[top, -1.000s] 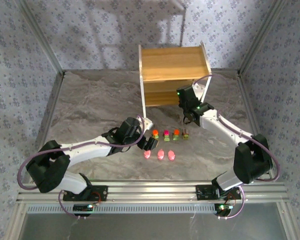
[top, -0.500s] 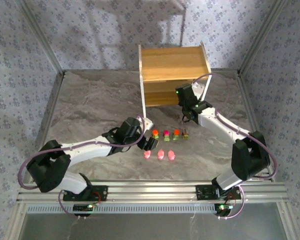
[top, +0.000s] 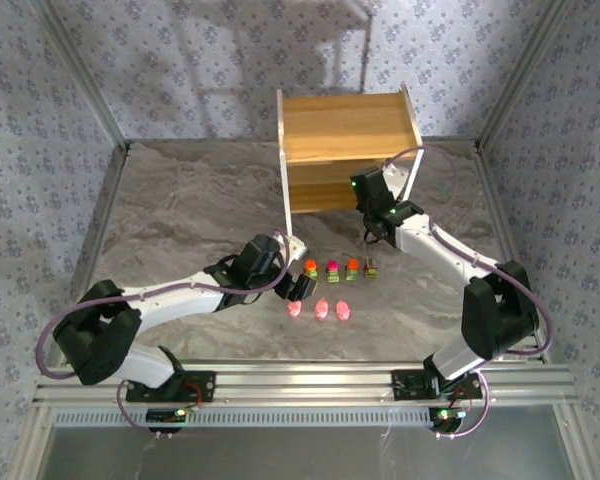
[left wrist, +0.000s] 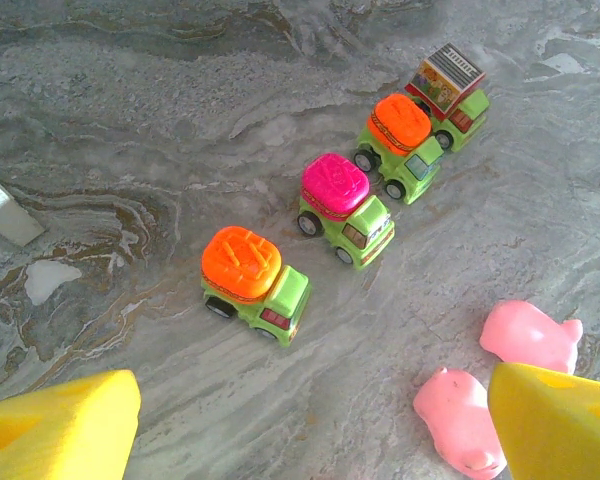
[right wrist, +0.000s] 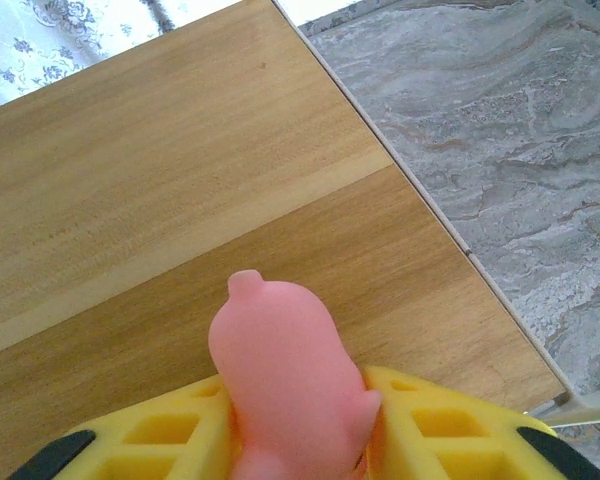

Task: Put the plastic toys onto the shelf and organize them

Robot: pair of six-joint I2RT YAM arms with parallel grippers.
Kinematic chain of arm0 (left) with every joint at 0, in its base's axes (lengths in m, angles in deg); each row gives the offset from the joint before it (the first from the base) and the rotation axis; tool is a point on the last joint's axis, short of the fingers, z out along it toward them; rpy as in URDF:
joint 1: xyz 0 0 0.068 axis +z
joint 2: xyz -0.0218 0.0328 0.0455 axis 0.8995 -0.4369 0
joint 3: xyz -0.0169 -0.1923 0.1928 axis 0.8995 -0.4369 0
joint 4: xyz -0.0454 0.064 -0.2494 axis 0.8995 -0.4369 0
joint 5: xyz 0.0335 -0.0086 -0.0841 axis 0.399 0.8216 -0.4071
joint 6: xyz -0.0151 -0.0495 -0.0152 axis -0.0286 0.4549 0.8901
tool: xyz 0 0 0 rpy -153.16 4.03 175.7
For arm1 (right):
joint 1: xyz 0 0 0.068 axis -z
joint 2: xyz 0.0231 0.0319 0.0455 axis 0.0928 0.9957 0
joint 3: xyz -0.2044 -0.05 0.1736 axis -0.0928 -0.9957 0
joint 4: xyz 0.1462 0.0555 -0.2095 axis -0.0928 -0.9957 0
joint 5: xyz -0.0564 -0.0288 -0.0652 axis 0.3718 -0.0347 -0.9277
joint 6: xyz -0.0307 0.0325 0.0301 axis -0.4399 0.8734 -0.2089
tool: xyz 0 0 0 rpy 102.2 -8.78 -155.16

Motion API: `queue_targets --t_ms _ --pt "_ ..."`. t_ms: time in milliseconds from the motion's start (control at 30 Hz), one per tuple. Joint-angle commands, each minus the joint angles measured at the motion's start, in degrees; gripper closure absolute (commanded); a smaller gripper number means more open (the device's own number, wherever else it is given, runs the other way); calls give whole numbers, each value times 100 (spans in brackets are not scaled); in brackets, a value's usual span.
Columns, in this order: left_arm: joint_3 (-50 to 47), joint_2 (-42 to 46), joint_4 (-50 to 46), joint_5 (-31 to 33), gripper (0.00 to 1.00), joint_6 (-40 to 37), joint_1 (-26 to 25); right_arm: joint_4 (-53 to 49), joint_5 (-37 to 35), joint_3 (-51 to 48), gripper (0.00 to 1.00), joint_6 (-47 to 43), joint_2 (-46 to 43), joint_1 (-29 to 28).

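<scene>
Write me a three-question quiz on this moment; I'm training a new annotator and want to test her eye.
1. True or false: the right pincer is shut on a pink toy.
2. How many pink toys lie on the table in the top view? A) two B) three C) five
3. Fill in: in the left wrist view, between the two orange-topped trucks stands a truck with a ___ top.

Key: 1 true; 2 B; 3 magenta.
</scene>
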Motion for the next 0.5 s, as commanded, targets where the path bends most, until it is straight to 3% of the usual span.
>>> queue_targets --t_ms 0,467 --pt "195 5 -92 37 10 -81 -44 -164 -120 136 64 24 53 23" --pt "193 20 -103 50 10 -82 -43 -328 -100 490 63 -21 47 18"
